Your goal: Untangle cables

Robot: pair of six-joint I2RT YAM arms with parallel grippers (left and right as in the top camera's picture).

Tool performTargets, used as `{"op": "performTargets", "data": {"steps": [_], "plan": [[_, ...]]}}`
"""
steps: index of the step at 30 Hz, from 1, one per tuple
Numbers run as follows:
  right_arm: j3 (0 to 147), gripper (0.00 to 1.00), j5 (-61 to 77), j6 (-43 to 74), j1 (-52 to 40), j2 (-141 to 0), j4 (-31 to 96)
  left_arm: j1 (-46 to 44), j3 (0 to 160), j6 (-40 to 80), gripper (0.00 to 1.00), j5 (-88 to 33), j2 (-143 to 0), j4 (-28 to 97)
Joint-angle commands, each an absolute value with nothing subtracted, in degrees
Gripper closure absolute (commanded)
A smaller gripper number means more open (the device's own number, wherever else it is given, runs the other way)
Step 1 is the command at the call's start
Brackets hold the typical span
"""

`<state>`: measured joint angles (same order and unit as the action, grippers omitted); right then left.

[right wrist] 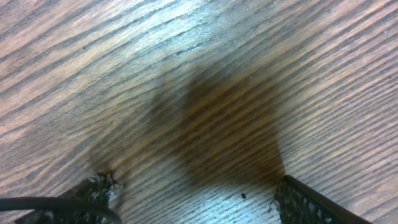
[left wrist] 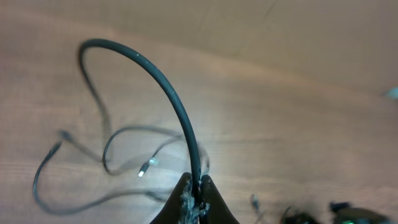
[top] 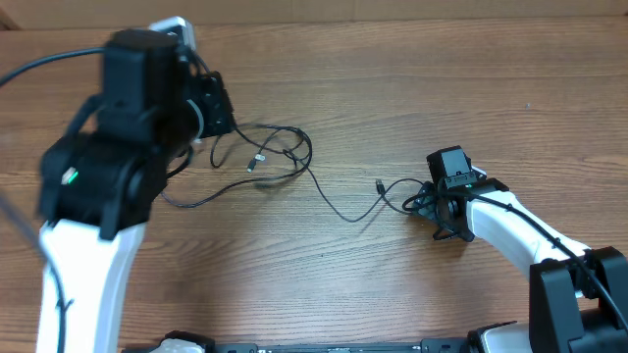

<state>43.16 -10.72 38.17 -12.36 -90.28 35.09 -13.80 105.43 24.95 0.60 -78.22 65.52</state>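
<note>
Pinching one cable (left wrist: 180,118) between closed fingertips, left gripper (left wrist: 199,194) holds it arched above the tabletop (top: 442,88). Loose cables (top: 285,147) lie in loops left of centre, toward the far edge, with a silver-tipped plug (top: 257,163) among them. One strand (top: 339,204) runs right to a small tangle (top: 417,201) just beside the right gripper (right wrist: 196,199). Right gripper: jaws wide apart, gripping nothing, low over bare wood. A thin black cord (right wrist: 37,202) passes one finger (right wrist: 93,190).
</note>
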Motion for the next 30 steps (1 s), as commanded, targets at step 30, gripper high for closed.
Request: {"op": "performTargets", "data": {"steps": [30], "plan": [[42.37, 0.16, -10.24, 38.57, -11.92, -91.0, 34.33, -13.74, 111.53, 27.94, 0.96, 10.85, -70.63, 62.72]]}}
